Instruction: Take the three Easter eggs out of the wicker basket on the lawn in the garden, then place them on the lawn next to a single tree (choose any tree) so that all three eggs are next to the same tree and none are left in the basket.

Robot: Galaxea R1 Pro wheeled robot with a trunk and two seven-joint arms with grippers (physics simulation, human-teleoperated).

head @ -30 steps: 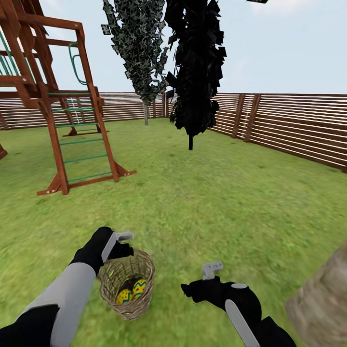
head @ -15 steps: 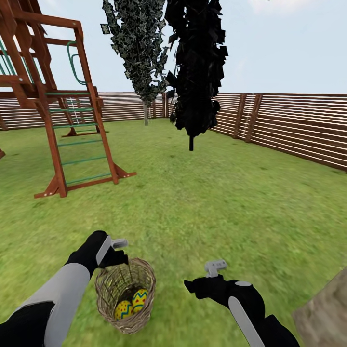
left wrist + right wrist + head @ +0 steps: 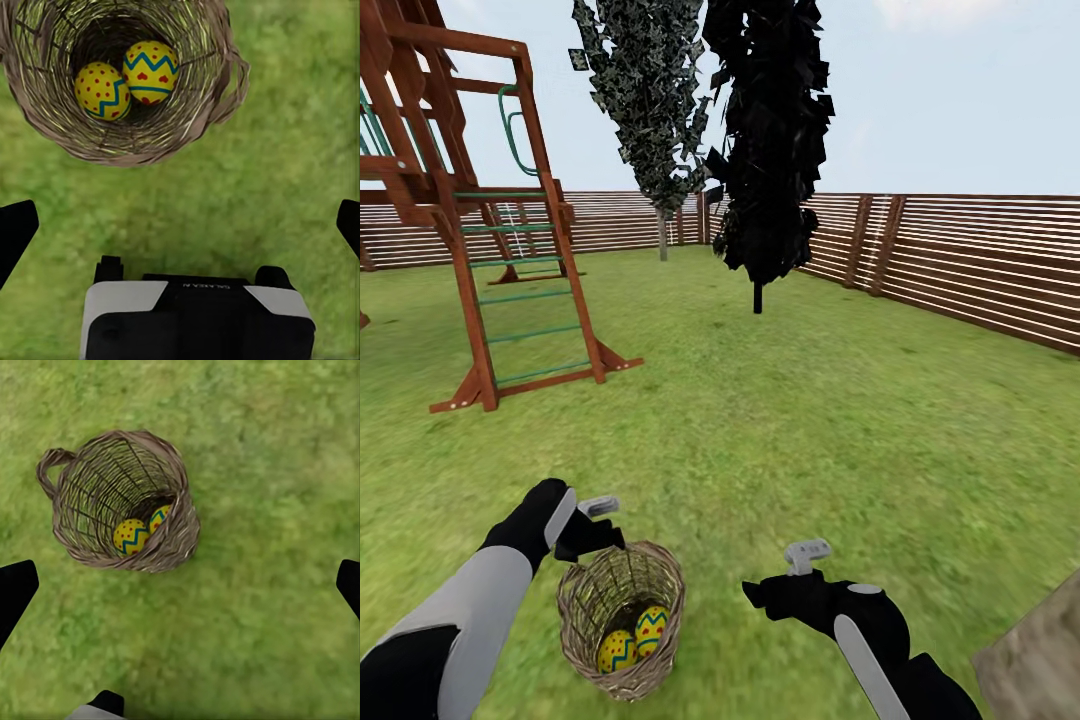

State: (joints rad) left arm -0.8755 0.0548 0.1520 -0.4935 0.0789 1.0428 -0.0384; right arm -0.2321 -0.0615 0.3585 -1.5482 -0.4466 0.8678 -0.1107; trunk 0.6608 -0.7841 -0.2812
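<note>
The wicker basket [image 3: 622, 612] stands on the lawn [image 3: 810, 430] just in front of me, and two yellow Easter eggs [image 3: 617, 650] [image 3: 651, 629] lie at its bottom. My left gripper [image 3: 598, 520] hovers open over the basket's far-left rim with nothing held. In the left wrist view the eggs [image 3: 103, 91] [image 3: 151, 72] sit inside the basket [image 3: 150, 150], ahead of the wide-spread fingers [image 3: 15, 232]. My right gripper [image 3: 803, 560] is open and empty above the grass to the right of the basket [image 3: 172, 536]. The pale tree [image 3: 1038, 662] trunk is at my near right.
A wooden play frame [image 3: 480, 250] with a ladder stands at the far left. A near-black columnar tree [image 3: 765, 150] and a grey-leafed one [image 3: 650, 110] rise ahead. A brown slat fence [image 3: 960, 265] rings the garden. Open grass lies between them.
The whole view has shifted, so the trunk at the lower right shows less. My left gripper has drawn back slightly toward the left of the basket's rim. The right arm has barely moved.
</note>
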